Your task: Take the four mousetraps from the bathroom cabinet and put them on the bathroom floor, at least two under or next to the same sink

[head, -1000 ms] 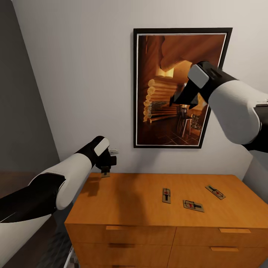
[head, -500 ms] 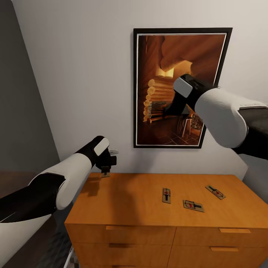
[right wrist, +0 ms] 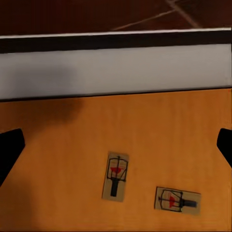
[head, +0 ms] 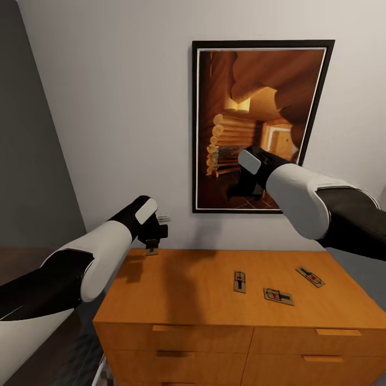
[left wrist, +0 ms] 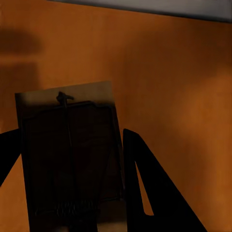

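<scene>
Three mousetraps lie flat and apart on the right half of our cabinet top, beneath the log-cabin picture. Fourth mousetrap: clamped between the fingers of our left gripper, just above the cabinet's back-left corner. Right gripper: raised before the picture, well above the trio, fingertips spread wide and holding nothing; two traps show between them in the right wrist view.

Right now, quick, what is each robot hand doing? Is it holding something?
Left gripper: shut on a mousetrap, above the cabinet.
Right gripper: open, holding nothing, above two mousetraps.
</scene>
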`<state>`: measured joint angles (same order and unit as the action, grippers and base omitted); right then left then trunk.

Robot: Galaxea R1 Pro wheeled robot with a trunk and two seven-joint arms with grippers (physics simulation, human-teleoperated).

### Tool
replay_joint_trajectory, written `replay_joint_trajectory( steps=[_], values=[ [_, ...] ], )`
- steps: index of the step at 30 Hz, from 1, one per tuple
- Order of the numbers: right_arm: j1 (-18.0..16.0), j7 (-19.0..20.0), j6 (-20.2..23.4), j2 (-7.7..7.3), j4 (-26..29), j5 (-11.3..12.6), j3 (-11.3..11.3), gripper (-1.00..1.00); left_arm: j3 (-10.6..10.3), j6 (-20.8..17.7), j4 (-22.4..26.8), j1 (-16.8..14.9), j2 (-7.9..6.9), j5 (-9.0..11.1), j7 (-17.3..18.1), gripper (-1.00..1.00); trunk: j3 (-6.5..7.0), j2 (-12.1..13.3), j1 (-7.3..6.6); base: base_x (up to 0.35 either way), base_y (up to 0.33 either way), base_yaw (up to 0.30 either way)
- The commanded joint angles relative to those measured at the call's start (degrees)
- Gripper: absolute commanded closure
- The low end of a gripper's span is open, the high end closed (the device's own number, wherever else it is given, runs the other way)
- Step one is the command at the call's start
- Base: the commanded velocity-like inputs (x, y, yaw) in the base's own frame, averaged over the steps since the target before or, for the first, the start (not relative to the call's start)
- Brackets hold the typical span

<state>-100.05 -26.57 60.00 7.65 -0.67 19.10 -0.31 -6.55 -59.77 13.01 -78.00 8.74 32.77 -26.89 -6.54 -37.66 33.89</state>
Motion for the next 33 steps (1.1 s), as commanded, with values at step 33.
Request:
replay_joint_trajectory(
  steps=[33],
  values=[
    [14.2,-0.5,-8.2,2.23,0.5,7.7,0.0,-1.0,-0.5,-0.2,0.1,0.0,0.05,0.4,-0.4,1.0,-0.1,-0.1,0.02,0.0,0.0,0.0]
  ],
)
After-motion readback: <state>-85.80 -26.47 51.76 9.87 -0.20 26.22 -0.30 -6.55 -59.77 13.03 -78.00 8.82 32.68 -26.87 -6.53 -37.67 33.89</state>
